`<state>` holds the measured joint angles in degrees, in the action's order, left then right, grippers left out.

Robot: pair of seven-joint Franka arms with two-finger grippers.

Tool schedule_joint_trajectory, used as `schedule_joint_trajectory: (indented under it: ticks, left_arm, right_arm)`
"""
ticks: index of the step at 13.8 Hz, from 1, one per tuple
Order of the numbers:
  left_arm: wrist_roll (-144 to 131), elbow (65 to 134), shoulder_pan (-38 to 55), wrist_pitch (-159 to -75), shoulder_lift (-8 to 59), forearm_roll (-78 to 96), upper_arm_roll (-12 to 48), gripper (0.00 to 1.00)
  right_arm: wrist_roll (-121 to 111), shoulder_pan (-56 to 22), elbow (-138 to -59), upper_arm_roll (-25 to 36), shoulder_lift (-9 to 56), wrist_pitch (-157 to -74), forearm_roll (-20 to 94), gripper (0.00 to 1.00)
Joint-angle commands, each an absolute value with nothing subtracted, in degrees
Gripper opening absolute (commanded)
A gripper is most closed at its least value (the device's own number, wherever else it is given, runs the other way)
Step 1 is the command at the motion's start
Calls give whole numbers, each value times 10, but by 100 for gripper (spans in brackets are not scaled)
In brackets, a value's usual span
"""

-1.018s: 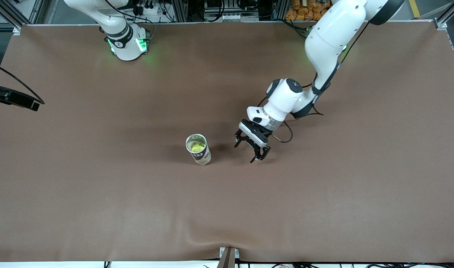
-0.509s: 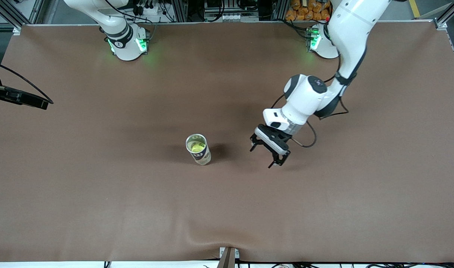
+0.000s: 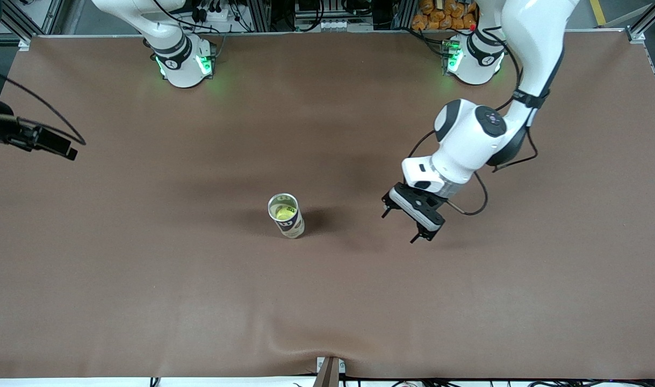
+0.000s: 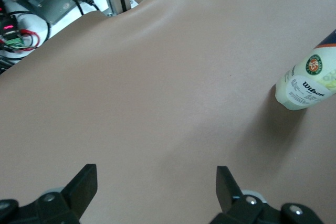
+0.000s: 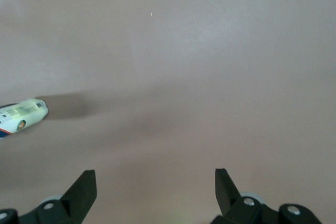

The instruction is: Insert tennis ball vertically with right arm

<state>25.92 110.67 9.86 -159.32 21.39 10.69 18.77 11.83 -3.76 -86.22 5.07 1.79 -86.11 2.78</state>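
An upright tennis-ball can (image 3: 287,219) with a white and dark label stands mid-table. A yellow-green tennis ball (image 3: 284,213) shows inside its open top. My left gripper (image 3: 398,228) hangs well above the bare mat off to the side of the can, toward the left arm's end, open and empty. In the left wrist view the can (image 4: 307,85) lies well off from the open left gripper (image 4: 156,182). My right gripper (image 3: 58,146) is up over the table's edge at the right arm's end. In its wrist view the right gripper (image 5: 155,182) is open and empty, with the can (image 5: 21,116) far off.
The brown mat (image 3: 198,301) covers the whole table, with a slight ripple at its edge nearest the front camera. Both arm bases (image 3: 185,62) stand along the farthest edge, with a metal frame and cables just past them.
My left gripper has drawn away from the can toward the left arm's end of the table, still open. The right gripper has shifted slightly at the table's edge.
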Motion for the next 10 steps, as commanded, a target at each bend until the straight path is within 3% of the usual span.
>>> schedule_joint_trajectory:
  ticks: [1,5,10]
  left_arm:
    - [261,1092,84,-1541,195,113,194,100]
    - [263,1075,67,-1494,185,113,193,100]
    - [263,1042,41,-1417,171,112,191,100]
  right_arm:
    - [110,-28,-908,48,-25,-891,33,100]
    - [110,-37,-915,48,-23,-923,-18,100]
    - [98,-39,-912,47,-23,-890,-18,100]
